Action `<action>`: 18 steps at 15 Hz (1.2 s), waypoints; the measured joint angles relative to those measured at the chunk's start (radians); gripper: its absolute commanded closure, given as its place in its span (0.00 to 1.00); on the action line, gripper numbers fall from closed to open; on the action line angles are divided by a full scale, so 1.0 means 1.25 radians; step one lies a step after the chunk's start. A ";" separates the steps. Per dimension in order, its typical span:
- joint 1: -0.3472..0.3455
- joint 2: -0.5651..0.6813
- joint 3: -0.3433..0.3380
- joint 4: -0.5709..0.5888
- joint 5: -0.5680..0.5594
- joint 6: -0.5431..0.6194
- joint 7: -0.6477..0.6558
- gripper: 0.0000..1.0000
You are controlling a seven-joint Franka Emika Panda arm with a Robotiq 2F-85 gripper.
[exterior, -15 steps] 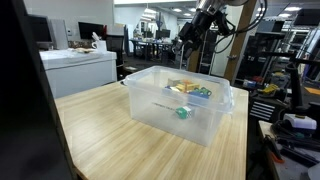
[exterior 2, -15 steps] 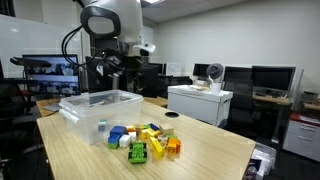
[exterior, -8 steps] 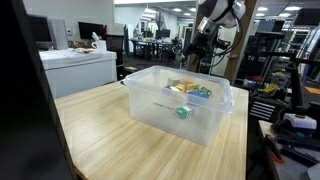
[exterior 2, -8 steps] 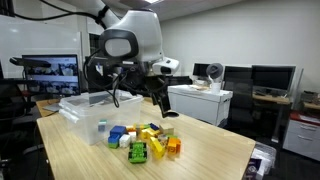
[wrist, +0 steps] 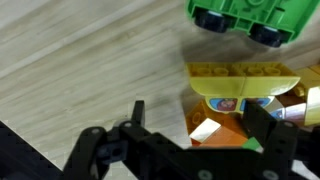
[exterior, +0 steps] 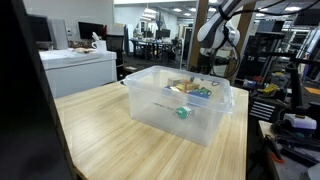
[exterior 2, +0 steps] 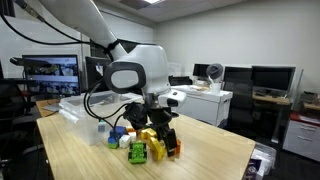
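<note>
In the wrist view my gripper (wrist: 198,118) is open, low over the wooden table. An orange block (wrist: 215,127) lies between its fingers, close to the right one, with a gap to the left one. A yellow block (wrist: 240,78) with a printed sticker lies just beyond it, and a green toy car (wrist: 245,18) lies past that. In an exterior view the gripper (exterior 2: 160,136) hangs down into a pile of coloured toys, next to the green car (exterior 2: 137,152) and the orange block (exterior 2: 172,147). Nothing is held.
A clear plastic bin (exterior 2: 85,104) stands behind the pile, and in an exterior view this bin (exterior: 180,100) has one small toy inside. The arm (exterior: 215,35) rises beyond it. A white cabinet (exterior 2: 198,102), desks and monitors surround the table.
The arm has swung from above the clear bin across to the toy pile and come down over it. The jaws have stayed open.
</note>
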 measured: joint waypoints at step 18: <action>-0.013 0.009 0.073 0.043 -0.026 0.008 0.031 0.00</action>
